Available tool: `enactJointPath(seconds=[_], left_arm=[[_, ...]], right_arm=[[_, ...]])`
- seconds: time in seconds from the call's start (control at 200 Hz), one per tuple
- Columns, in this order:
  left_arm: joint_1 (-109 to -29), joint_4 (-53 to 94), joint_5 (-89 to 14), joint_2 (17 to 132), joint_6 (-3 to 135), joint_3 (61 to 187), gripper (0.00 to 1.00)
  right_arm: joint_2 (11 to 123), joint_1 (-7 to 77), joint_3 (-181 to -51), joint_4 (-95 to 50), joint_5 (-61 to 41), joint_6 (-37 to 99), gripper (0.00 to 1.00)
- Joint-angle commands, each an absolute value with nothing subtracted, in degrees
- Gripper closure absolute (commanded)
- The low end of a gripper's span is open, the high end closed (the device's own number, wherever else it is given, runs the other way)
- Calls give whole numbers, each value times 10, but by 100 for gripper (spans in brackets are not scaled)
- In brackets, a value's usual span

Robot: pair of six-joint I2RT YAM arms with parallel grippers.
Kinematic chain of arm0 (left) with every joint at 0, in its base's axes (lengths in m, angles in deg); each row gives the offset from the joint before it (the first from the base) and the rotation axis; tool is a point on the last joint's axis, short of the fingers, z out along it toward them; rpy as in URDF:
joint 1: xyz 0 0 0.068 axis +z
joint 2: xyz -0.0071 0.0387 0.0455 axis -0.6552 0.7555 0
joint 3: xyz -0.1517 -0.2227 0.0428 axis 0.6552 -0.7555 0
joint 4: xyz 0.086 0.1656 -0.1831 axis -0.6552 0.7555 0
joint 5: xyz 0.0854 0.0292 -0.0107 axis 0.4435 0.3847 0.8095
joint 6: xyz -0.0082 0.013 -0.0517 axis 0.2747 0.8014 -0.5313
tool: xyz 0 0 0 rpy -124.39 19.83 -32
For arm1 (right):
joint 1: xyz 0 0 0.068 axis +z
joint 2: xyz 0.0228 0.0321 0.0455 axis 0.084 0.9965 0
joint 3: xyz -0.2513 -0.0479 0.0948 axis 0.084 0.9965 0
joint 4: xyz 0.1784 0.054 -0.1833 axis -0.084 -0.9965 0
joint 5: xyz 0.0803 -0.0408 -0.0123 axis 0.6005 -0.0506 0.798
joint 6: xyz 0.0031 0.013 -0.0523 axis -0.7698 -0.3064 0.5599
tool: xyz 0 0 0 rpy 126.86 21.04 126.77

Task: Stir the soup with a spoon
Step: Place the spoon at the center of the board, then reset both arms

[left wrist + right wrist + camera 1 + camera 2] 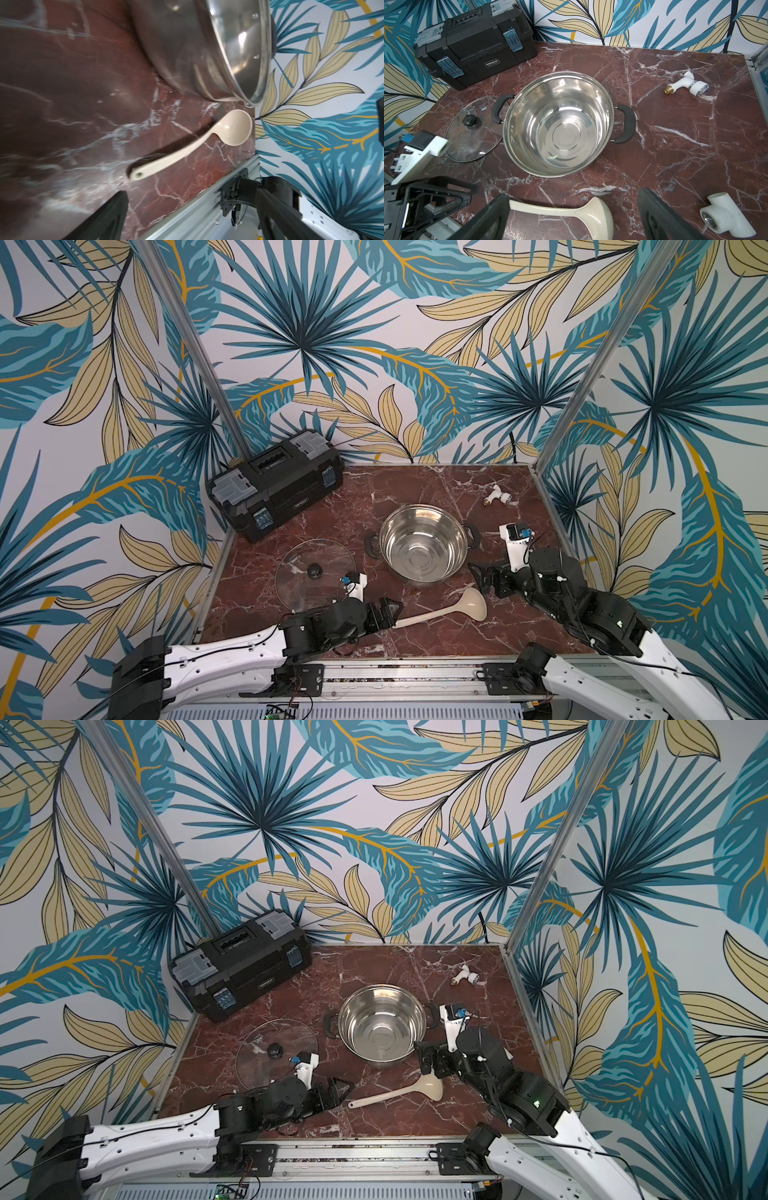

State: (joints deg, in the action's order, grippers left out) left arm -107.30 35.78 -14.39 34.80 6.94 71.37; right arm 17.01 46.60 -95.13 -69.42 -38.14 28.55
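top views: pot [422,558] upright at the centre of the table [415,485], lid off, bare steel bottom showing, black handles at its left and right.
ladle [440,611]: flat on the table just below the pot, lower centre of frame; bowl end right, handle running down-left. Not in the pot, not held.
left gripper [394,614]: lower left of centre, pointing right at the handle end; jaws wide apart, nothing between them. Left wrist view: handle tip lies ahead of the fingers [110,216], clear of both.
right gripper [480,580]: right of the pot's lower edge, just above the ladle bowl in frame; jaws wide apart, gripping nothing. Right wrist view: bowl sits under the gap between the fingers; contact: none.
lid [299,560]: glass, flat on the table left of the pot, knob up, near its left handle.
toolbox [276,485]: black, shut, upper-left corner of the table.
tap [497,494]: white, upper right of the table, well apart from the pot.
tee [726,218]: white, seen in the right wrist view only, on the table near the right gripper.
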Motion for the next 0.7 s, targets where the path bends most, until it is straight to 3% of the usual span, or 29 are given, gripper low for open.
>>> enactJointPath(seconds=[0.0, 0.105, 0.23, 0.326, 0.456, 0.516, 0.696], left_arm=[[-1062, 559, -57, 251, 122, 718, 0], [-1052, 634, 38, 193, 250, 795, 0], [-1049, 638, 189, 207, 430, 907, 0], [-1049, 553, 256, 214, 592, 961, 0], [-1018, 329, 246, 231, 861, 966, 0], [-956, 271, 262, 261, 899, 956, 0], [-634, 243, 37, 334, 772, 869, 0]], right_arm=[[170, 467, -938, -673, -382, 282, 0], [167, 467, -920, -638, -457, 265, 0], [162, 467, -883, -535, -513, 290, 0], [183, 467, -882, -495, -509, 326, 0], [213, 465, -856, -369, -570, 416, 1], [239, 444, -838, -282, -613, 476, 1], [349, 257, -797, -168, -554, 498, 0]])
